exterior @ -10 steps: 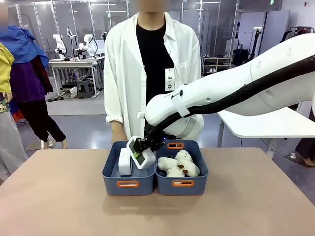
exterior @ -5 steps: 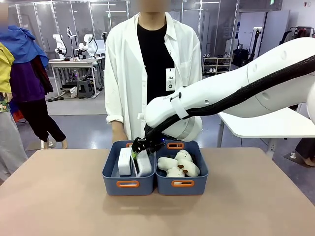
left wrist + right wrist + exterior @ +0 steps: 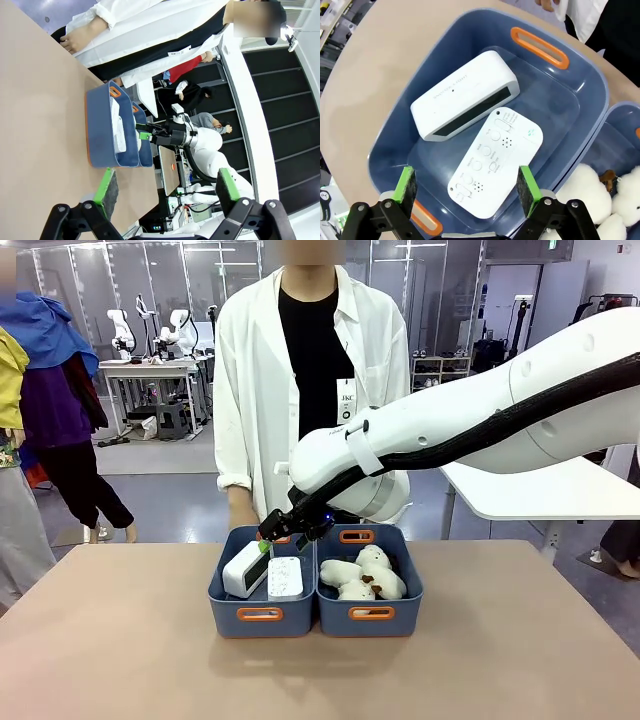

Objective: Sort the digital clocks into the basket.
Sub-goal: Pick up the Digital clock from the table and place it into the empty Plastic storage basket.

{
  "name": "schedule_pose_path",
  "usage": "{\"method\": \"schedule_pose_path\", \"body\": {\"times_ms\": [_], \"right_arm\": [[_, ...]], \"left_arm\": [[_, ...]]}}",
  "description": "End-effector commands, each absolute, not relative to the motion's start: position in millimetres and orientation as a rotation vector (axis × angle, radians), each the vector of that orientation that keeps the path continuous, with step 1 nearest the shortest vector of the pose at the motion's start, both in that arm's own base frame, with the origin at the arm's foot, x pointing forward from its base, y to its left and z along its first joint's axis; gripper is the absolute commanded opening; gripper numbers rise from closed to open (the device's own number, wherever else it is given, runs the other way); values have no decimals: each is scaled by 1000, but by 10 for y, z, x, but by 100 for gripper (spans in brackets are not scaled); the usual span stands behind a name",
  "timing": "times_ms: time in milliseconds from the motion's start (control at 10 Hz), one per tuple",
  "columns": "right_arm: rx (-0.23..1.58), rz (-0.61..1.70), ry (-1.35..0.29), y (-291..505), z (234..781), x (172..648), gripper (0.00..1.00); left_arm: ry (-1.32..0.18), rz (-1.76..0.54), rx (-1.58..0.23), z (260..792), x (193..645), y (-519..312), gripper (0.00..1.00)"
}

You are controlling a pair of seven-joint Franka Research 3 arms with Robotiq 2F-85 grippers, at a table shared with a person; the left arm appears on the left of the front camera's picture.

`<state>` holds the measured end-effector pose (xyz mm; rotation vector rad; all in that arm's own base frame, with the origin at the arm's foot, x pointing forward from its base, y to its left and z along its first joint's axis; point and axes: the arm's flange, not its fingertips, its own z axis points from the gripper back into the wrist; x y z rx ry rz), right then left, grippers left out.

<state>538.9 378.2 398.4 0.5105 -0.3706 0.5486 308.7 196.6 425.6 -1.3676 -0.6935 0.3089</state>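
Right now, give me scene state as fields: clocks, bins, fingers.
clocks: two digital clocks, one tilted on its edge, one lying back-up beside it
left basket: holds both clocks
right bin: plush toys
right gripper: fingers open, empty, above the left basket
left gripper: fingers open, empty
person: standing behind the bins
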Motion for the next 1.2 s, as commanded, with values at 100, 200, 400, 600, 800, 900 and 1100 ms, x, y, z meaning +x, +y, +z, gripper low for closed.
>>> {"method": "schedule_pose_path", "body": {"times_ms": [100,200,400,600,800,900,1100], "right_arm": [[510,549,-371,3782,3984,5389,100],[510,549,-371,3782,3984,5389,100],[510,549,-371,3782,3984,5389,100],[510,549,-371,3782,3984,5389,100],[510,549,-371,3782,3984,5389,100],[510,549,-371,3782,3984,5389,100],[510,549,-371,3782,3984,5389,100]], "left_arm": [[-681,310,-1381,4293,3033,1956,100],[-681,310,-1381,4293,3033,1956,100],[-681,310,-1381,4293,3033,1956,100],[-681,310,-1381,4293,3033,1956,100],[-681,310,-1381,4293,3033,1956,100],[-681,310,-1381,4293,3033,1956,100],[-681,310,-1381,4293,3033,1956,100]]}}
